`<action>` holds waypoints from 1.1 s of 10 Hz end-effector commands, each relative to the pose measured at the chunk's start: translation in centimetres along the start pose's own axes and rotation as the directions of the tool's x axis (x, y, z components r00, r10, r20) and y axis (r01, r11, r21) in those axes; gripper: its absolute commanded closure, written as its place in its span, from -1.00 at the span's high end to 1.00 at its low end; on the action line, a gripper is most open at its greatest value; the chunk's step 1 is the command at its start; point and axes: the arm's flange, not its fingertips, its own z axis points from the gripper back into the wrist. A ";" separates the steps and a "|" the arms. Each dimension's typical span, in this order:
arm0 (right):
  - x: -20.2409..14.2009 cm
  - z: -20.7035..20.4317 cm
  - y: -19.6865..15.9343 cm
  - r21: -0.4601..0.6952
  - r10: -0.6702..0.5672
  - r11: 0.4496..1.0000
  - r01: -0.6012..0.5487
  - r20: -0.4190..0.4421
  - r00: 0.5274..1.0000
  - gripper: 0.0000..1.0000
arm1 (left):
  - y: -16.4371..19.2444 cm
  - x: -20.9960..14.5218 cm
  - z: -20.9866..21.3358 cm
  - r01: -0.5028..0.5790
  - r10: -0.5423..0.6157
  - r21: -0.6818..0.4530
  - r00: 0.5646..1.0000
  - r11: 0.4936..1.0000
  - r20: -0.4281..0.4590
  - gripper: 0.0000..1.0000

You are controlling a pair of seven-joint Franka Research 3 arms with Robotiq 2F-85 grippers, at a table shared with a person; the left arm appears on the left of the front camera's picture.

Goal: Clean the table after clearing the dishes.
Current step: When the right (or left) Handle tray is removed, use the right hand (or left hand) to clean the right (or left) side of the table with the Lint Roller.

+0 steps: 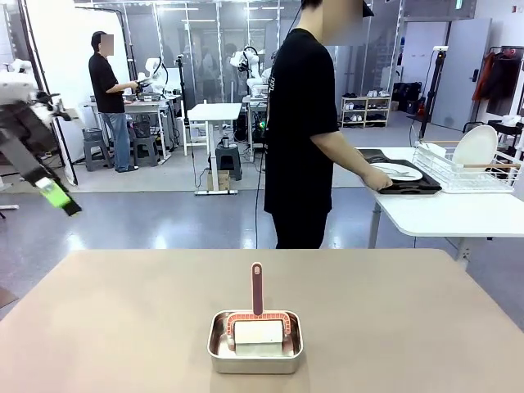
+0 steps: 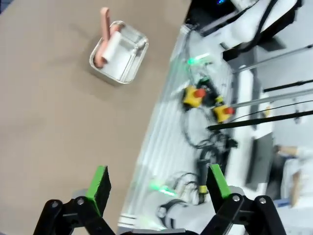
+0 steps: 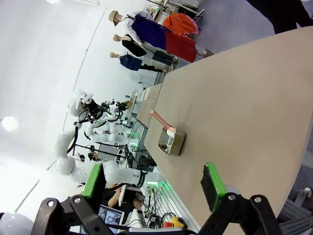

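**Inspector:** Fingers first, nearest item.

**Arm:** Both pairs stand wide apart and hold nothing. My left gripper (image 2: 159, 185) sits at the bottom of the left wrist frame, raised and touching nothing. My right gripper (image 3: 152, 181) sits the same way at the bottom of the right wrist frame.

**Inspector:** The table?

**Arm:** The table (image 1: 123, 327) takes up the lower part of the front frame. Its beige top is bare apart from a steel pan (image 1: 255, 344) at lower middle. A pink-handled roller (image 1: 257, 291) rests in the pan with its handle sticking up.

**Inspector:** And beyond it?

**Arm:** At right of middle in the front frame, the dishes (image 1: 399, 171) lie on a dark tray (image 1: 413, 187) on a white table (image 1: 442, 214). A person's hand (image 1: 377, 178) is on that tray. Cutlery is too small to confirm.

**Inspector:** Step in hand?

**Arm:** My finding is that clearing is finished or finishing and cleaning has not begun. The next move calls for one gripper to come down over the roller's handle. The jaws should square across that thin stem, close, and lift it clear of the pan's rim.

**Inspector:** Differences between views?

**Arm:** The front view gives me the person and the dishes. The left wrist view, at upper left, looks down into the pan and shows the white drum lying along it. The right wrist view, at mid-frame, shows the handle slanting upward from the side.
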 end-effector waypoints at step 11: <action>-0.4 -0.2 0.3 -0.008 0.011 1.000 -0.011 -0.001 1.000 1.00 | 0.2 3.4 -8.0 0.230 -0.208 0.228 0.971 0.946 -0.113 1.00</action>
